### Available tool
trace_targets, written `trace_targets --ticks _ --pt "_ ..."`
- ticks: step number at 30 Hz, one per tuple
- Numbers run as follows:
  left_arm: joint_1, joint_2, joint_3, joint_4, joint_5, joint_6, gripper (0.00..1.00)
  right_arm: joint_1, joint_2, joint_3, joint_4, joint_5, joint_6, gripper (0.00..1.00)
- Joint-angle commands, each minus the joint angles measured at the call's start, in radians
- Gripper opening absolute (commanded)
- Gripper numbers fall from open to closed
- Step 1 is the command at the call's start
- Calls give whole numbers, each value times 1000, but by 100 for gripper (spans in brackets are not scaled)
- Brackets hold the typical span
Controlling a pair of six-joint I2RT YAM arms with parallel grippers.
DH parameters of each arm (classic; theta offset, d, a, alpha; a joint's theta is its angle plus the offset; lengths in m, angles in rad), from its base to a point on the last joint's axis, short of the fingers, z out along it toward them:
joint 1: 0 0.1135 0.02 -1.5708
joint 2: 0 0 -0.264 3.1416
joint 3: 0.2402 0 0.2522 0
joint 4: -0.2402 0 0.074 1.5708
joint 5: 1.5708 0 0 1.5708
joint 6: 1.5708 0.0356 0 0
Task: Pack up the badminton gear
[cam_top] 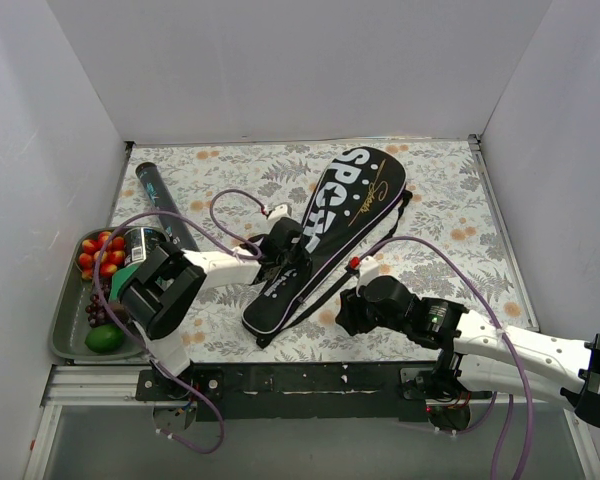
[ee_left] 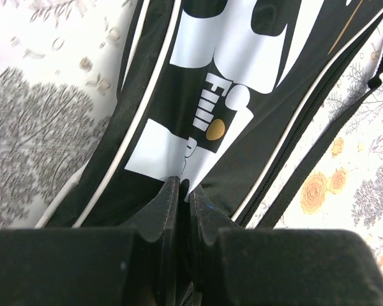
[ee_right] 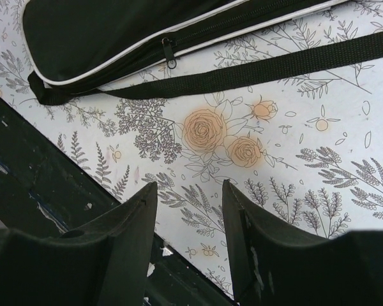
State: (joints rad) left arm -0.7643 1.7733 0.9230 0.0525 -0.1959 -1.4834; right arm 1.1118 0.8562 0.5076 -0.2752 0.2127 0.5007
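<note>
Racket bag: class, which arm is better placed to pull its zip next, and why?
Probably right. The right gripper is open, with the zip pull straight ahead at the racket bag's narrow end. The left gripper is shut, over the bag's lettering.

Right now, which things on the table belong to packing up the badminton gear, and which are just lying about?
Part of the job:
- racket bag
- its strap
- shuttle tube
No rackets or shuttlecocks are in view.

Just lying about:
- tray
- red fruit
- lime
- grapes
</note>
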Motion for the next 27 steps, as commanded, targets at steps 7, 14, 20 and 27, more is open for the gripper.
trace_targets --ticks 7,14,20,27 --pt "5 -153 -288 -232 41 -184 0 -1 -26 19 -12 -19 -17 53" --pt "-3 -78 -217 -221 61 -134 19 0 35 25 22 -30 -57 54" --pt "-10 -18 -168 -206 90 -43 56 0 116 34 93 -153 -178 59" --pt "-13 -2 -170 -233 78 35 60 10 211 81 129 -167 -284 59"
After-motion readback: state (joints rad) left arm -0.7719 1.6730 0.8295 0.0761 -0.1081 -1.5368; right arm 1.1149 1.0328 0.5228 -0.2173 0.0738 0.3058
